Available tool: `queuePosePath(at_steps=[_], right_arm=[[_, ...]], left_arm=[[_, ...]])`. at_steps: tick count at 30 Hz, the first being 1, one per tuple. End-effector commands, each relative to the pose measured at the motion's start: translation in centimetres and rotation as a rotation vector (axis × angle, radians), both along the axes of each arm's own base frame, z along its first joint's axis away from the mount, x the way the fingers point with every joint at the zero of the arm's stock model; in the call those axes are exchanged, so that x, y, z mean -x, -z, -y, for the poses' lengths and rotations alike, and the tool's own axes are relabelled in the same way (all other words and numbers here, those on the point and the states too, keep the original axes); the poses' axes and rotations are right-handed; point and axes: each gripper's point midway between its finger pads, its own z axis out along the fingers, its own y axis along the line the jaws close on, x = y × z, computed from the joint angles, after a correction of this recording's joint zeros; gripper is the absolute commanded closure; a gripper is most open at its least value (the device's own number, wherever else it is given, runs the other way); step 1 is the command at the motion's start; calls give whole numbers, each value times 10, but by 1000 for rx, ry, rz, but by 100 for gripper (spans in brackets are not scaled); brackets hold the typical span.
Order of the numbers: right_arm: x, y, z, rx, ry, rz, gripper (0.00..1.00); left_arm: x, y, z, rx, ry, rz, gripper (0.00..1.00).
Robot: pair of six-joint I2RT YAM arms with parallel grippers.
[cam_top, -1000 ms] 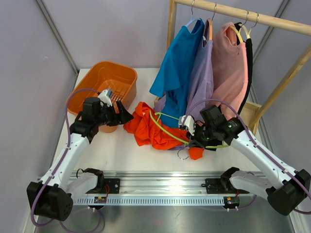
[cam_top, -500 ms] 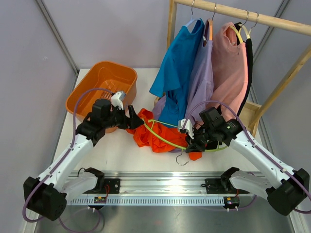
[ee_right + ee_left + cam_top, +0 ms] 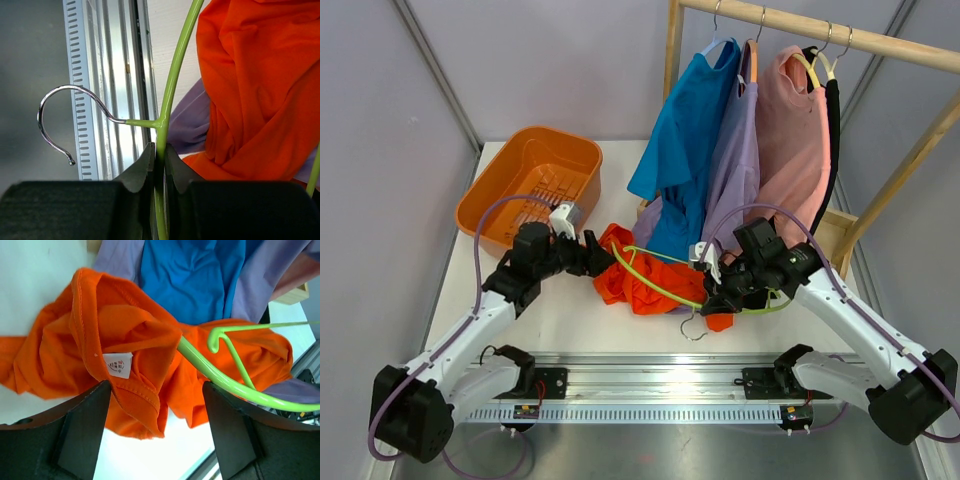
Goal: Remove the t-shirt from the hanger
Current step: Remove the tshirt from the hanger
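The orange t-shirt (image 3: 642, 282) lies crumpled on the table, still threaded on the lime-green hanger (image 3: 658, 281). My left gripper (image 3: 604, 256) is at the shirt's left edge, open. In the left wrist view its fingers (image 3: 82, 425) flank the collar fold of the t-shirt (image 3: 125, 340), with its white label, and the hanger (image 3: 220, 382) runs past on the right. My right gripper (image 3: 712, 291) is shut on the hanger's neck. In the right wrist view that gripper (image 3: 160, 150) pinches the hanger (image 3: 172, 80) just below its metal hook (image 3: 55, 100), beside the t-shirt (image 3: 255, 90).
An orange basket (image 3: 582, 150) stands at the back left. Blue (image 3: 685, 140), lavender (image 3: 735, 170) and pink (image 3: 790, 130) garments hang from the wooden rack (image 3: 820, 30) at the back right, their hems close behind the t-shirt. A metal rail (image 3: 650, 385) runs along the near edge.
My left gripper has moved right from beside the basket to the t-shirt's left edge, staying open. The right gripper has kept its hold on the hanger and barely shifted.
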Motion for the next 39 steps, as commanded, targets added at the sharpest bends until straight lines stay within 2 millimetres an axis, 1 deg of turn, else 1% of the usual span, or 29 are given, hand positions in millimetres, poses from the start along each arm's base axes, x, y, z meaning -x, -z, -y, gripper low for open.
queuePosePath(at_steps=[1, 2, 3, 4, 5, 7, 8, 9, 11, 14, 17, 18, 19, 20, 21, 22, 23, 24, 25, 27, 28, 29, 30, 31, 32, 33, 36, 37, 39], right_arm=[[6, -41, -16, -150, -74, 27, 100], [7, -42, -17, -154, -78, 21, 100], [9, -43, -17, -161, -80, 10, 100], [9, -44, -17, -163, -81, 7, 100], [9, -46, -17, -168, -81, 8, 100], [10, -47, -16, -170, -80, 6, 100], [10, -47, -16, -172, -81, 3, 100], [9, -47, -15, -168, -74, 1, 100], [7, -47, -13, -160, -63, 6, 100], [5, -52, -6, -153, -45, 16, 100], [10, -54, 3, -139, -45, 9, 100], [11, -55, 4, -138, -47, 14, 100], [10, -57, 4, -142, -44, 18, 100], [10, -59, 5, -143, -43, 24, 100], [11, -59, 5, -139, -45, 22, 100], [11, -62, 6, -138, -48, 26, 100], [14, -60, 7, -124, -54, 7, 100], [15, -59, 8, -119, -71, 17, 100], [16, -57, 9, -111, -78, 10, 100], [20, -49, 13, -85, -102, -12, 100], [21, -46, 14, -75, -107, -22, 100], [23, -42, 16, -58, -114, -36, 100], [22, -39, 17, -52, -125, -31, 100], [23, -36, 18, -43, -131, -35, 100], [24, -32, 19, -32, -141, -46, 100], [26, -29, 20, -23, -158, -44, 100], [33, -20, 19, 21, -218, -59, 100], [43, -15, 15, 41, -272, -64, 100], [45, -9, 8, 80, -306, -30, 100]], left_arm=[[-30, -21, 11, 28, -6, 142, 26], [-35, -25, 15, 32, 1, 142, 30], [-37, -17, 19, 24, 8, 116, 33], [-39, -16, 22, 20, 14, 106, 38], [-41, -15, 23, 15, 13, 100, 55], [-46, -16, 24, 7, 14, 101, 71], [-49, -16, 22, 1, -2, 109, 85], [-51, -18, 21, 1, -14, 114, 91], [-56, -21, 17, -9, -48, 135, 100], [-63, -20, 5, -38, -120, 134, 100], [-63, -19, 5, -38, -122, 124, 100], [-62, -19, 6, -35, -115, 119, 96], [-60, -19, 7, -33, -111, 111, 87], [-56, -19, 8, -28, -95, 101, 75], [-51, -29, 9, -11, -82, 120, 52], [-43, -30, 9, -13, -64, 110, 46], [-34, -38, 11, -3, -25, 130, 40], [-26, -46, 11, 2, -2, 148, 31], [-10, -62, 6, 11, 17, 180, 19], [9, -85, 4, 10, 75, 238, 14], [27, -95, -3, 3, 90, 256, 11], [36, -107, -6, -8, 116, 296, 10], [45, -115, -9, -13, 131, 321, 10], [58, -115, -14, -27, 148, 320, 9], [66, -120, -15, -38, 183, 346, 7], [72, -128, -15, -41, 204, 366, 7], [81, -125, -10, -68, 293, 348, 6], [81, -130, -7, -67, 315, 345, 6], [80, -125, 8, -56, 402, 293, 7]])
